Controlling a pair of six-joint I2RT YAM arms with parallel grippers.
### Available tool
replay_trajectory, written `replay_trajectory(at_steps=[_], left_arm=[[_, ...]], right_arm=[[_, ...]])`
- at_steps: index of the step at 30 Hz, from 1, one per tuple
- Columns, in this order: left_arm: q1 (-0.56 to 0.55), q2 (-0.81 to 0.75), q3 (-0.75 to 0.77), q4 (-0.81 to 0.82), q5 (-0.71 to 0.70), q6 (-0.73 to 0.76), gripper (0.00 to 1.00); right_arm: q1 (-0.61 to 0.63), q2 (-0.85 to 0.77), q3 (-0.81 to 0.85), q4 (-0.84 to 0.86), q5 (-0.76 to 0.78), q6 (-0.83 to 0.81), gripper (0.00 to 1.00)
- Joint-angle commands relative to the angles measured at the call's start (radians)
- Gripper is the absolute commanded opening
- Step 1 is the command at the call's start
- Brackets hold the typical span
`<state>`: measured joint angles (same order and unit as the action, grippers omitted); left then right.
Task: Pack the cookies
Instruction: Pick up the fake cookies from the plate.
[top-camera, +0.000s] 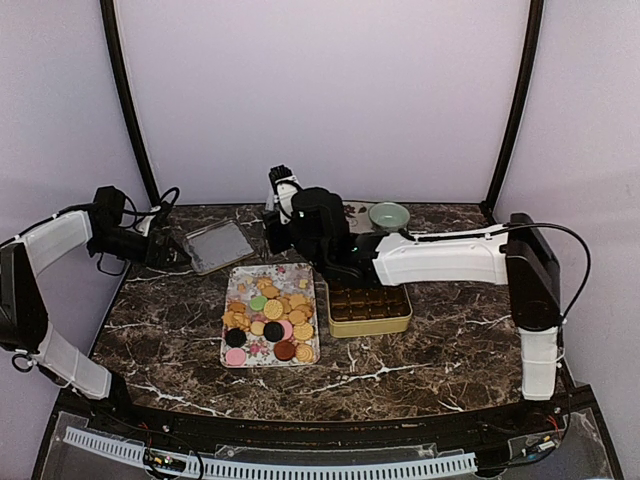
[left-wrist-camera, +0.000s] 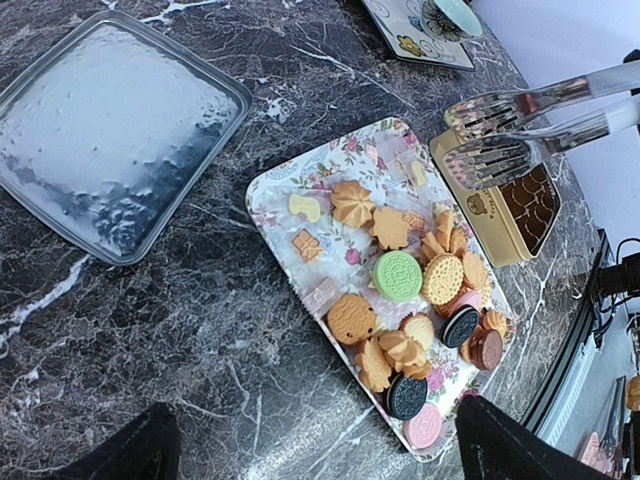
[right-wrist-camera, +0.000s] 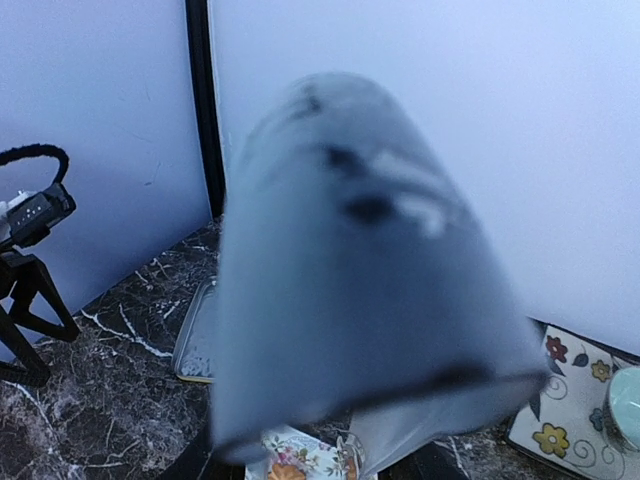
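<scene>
Mostly golden-tan cookies (left-wrist-camera: 440, 280) — some pink, green, dark — left fingers (left-wrist-camera: 125, 450) released, right fingers (top-camera: 281, 179) unclear.

Soft, even light fills the top view; the pale walls (top-camera: 320, 100) read faintly lilac, and shadows on the marble table (top-camera: 170, 340) are weak. From the left wrist the cookies (left-wrist-camera: 400, 275) are crisp, while glare ripples over the square tray (left-wrist-camera: 110, 130). The right wrist view is mostly one blurred grey shape (right-wrist-camera: 350, 270), close up, out of focus.
</scene>
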<state>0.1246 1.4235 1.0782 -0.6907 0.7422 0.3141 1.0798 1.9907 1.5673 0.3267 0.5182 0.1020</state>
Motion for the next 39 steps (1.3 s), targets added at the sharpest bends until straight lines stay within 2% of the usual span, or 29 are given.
replay_trajectory(at_steps=[1,8,16,27,39], left_arm=[[0.022,-0.024,0.008,-0.037,0.006,0.029,0.99],[0.027,-0.026,0.006,-0.048,0.018,0.041,0.99],[0.028,-0.040,0.006,-0.053,0.016,0.055,0.99],[0.029,-0.031,0.006,-0.053,0.032,0.051,0.98],[0.028,-0.031,0.011,-0.048,0.041,0.039,0.98]], right_arm=[[0.003,0.122,0.147,-0.024,-0.073,-0.009,0.44],[0.003,0.266,0.294,-0.084,-0.107,-0.001,0.47],[-0.001,0.329,0.334,-0.106,-0.127,0.011,0.49],[-0.008,0.326,0.275,-0.104,-0.126,0.050,0.47],[-0.014,0.255,0.247,-0.092,-0.103,0.019,0.38]])
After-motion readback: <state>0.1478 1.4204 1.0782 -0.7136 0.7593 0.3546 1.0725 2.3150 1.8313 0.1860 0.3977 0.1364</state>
